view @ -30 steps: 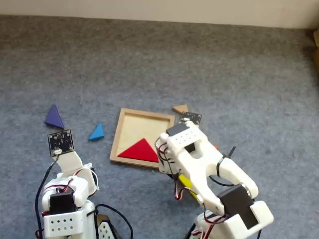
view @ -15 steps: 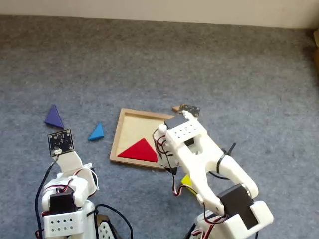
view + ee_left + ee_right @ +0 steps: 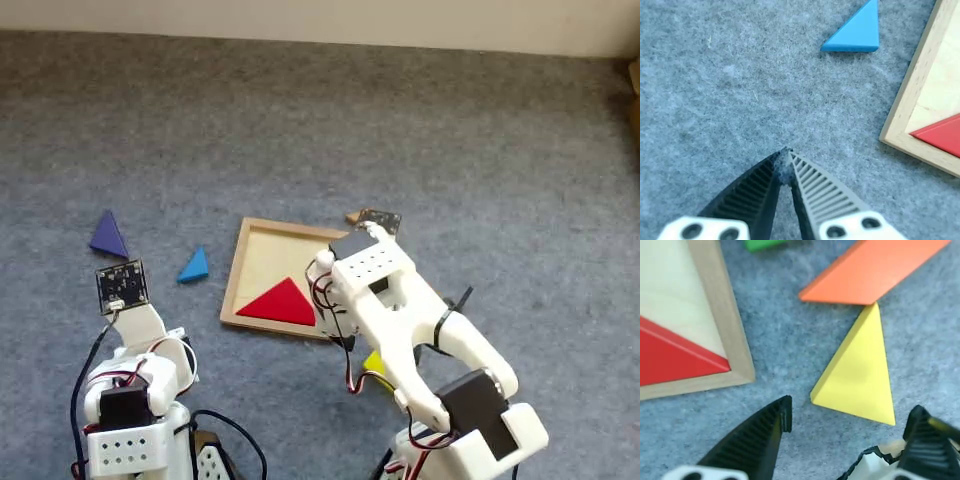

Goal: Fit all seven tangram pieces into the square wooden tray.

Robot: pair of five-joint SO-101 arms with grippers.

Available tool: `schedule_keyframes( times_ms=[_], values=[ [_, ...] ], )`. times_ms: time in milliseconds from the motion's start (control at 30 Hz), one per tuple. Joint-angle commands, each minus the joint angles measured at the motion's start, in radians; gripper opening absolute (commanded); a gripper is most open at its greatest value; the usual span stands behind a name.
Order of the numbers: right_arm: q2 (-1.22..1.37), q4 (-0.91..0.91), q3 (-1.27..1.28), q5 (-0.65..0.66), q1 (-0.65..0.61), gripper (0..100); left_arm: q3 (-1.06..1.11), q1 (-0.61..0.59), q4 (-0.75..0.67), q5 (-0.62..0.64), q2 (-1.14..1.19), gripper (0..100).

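The yellow triangle (image 3: 857,375) lies flat on the grey-clothed counter, just off the wooden tray's (image 3: 722,315) near right corner, toward the counter's near edge. One tip touches the orange piece (image 3: 872,270); a green piece (image 3: 762,244) sits beyond. It looks like a thin, stiff, light slab with smooth painted faces, so it will likely slide rather than bend. The best hold is probably across its two long edges, fingertips pressed low into the cloth.

The right hand (image 3: 850,412) hangs over it, spread wide, with a finger either side of its broad end. Inside the tray a red triangle (image 3: 282,300) fills the near side.

Left of the tray lie a blue triangle (image 3: 856,32) and, farther out, a purple one (image 3: 108,234). The left hand (image 3: 788,157) is pressed together on nothing, near the counter's near left corner.
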Motion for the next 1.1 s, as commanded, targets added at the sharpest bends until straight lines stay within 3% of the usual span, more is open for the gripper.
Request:
schedule_keyframes(
  times_ms=[0,167,567,700,867,1067],
  values=[
    [-0.035,0.007,-0.001,0.009,-0.005,35.1,0.019,-0.013,0.0,0.008,-0.036,1],
    [-0.035,-0.033,0.064,0.009,-0.004,35.1,0.019,-0.013,0.0,0.008,-0.036,1],
    [-0.024,-0.349,0.266,0.011,0.038,35.1,0.019,-0.013,-0.002,0.008,-0.036,1],
    [-0.024,-0.364,0.291,0.094,0.114,35.1,0.019,-0.013,-0.002,0.008,-0.036,1],
    [-0.024,-0.36,0.3,0.101,0.122,34.8,0.019,-0.013,-0.002,0.008,-0.036,1],
    [-0.025,-0.36,0.3,0.114,0.122,24.1,0.019,-0.013,-0.002,0.008,-0.036,1]
  ],
)
